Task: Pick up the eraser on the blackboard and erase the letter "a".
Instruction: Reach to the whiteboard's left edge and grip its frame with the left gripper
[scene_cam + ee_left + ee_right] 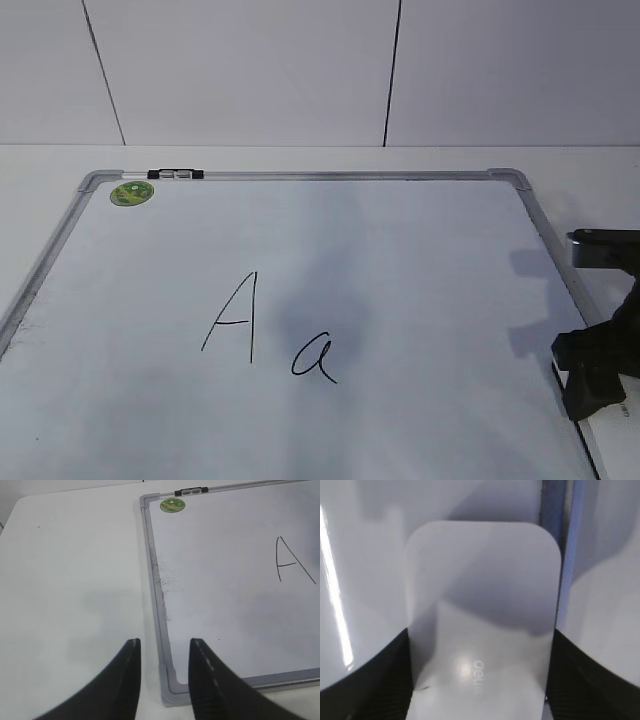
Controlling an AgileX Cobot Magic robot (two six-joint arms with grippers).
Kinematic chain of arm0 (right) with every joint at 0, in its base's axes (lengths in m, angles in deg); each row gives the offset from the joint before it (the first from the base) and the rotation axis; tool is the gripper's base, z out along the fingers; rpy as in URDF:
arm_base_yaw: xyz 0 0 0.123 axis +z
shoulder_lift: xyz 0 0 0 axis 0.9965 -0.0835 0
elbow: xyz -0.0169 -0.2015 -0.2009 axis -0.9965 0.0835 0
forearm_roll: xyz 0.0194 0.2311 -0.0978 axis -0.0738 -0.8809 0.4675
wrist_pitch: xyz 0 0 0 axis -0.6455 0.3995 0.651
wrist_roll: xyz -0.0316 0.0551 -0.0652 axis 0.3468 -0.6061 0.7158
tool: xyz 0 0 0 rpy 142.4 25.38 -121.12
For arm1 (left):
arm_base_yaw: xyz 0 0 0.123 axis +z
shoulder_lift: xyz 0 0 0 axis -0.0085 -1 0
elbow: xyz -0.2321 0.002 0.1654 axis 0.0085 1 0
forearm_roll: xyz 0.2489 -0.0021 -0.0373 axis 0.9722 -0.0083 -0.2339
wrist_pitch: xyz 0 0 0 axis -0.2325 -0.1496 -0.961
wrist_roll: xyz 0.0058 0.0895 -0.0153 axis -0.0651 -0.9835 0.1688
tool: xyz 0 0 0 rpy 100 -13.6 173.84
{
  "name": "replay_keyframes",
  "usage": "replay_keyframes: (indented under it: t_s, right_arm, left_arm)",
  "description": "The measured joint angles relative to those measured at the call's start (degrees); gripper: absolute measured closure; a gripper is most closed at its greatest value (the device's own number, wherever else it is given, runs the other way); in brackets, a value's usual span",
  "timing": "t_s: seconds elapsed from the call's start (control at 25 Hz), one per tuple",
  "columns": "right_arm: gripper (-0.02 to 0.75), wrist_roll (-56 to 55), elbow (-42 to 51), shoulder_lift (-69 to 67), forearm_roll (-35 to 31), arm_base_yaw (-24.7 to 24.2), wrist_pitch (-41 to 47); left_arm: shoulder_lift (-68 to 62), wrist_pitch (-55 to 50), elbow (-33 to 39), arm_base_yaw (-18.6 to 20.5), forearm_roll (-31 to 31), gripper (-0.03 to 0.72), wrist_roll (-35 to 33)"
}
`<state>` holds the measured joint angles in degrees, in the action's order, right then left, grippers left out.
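Observation:
The blackboard [420, 250] is a white board in a silver-grey frame, lying flat on the table. The letter "a" [315, 357] is written in black just below its middle, right of a taller capital "A" [235, 318]. The eraser [482, 595], white and rounded with grey lettering, lies at the board's right edge by the frame. A sliver of the eraser shows in the exterior view [612, 440]. My right gripper [480, 632] has a finger against each long side of it and also shows in the exterior view [595, 385]. My left gripper [162, 641] is open and empty over the board's near-left corner [172, 690].
A round green sticker [132, 193] sits at the board's far-left corner, with a black and silver clip [175, 174] on the top frame. White table [75, 580] surrounds the board. A tiled wall stands behind.

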<state>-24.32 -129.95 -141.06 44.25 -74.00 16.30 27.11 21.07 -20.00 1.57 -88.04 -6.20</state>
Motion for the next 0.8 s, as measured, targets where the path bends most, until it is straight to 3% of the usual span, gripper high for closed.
replay_keyframes:
  t_s: [0.8]
  right_arm:
    - [0.186, 0.00, 0.00, 0.00, 0.00, 0.00, 0.00]
  left_arm:
    - [0.00, 0.00, 0.00, 0.00, 0.00, 0.444, 0.00]
